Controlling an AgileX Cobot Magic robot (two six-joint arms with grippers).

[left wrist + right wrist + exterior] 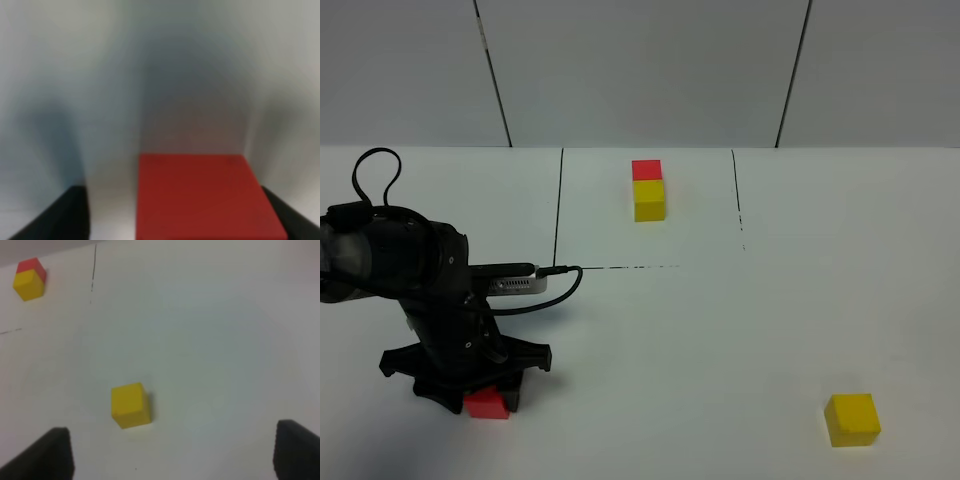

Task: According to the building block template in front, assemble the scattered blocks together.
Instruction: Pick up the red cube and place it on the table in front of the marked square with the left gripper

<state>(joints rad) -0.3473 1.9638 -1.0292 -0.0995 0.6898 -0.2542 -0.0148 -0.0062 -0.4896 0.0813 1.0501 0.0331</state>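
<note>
The high camera looks down on the whole surface. The left wrist view is very near the red cube. The right wrist view, further off, shares the yellow cube and the template with it.

Lab bench, white lined table, panelled wall

White matte table fills foreground. Behind, pale grey wall, panels split by dark seams. Light soft, even.

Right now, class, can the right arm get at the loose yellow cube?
Probably yes: the right claw hangs open over the table, the yellow cube just ahead, nothing between.
</note>
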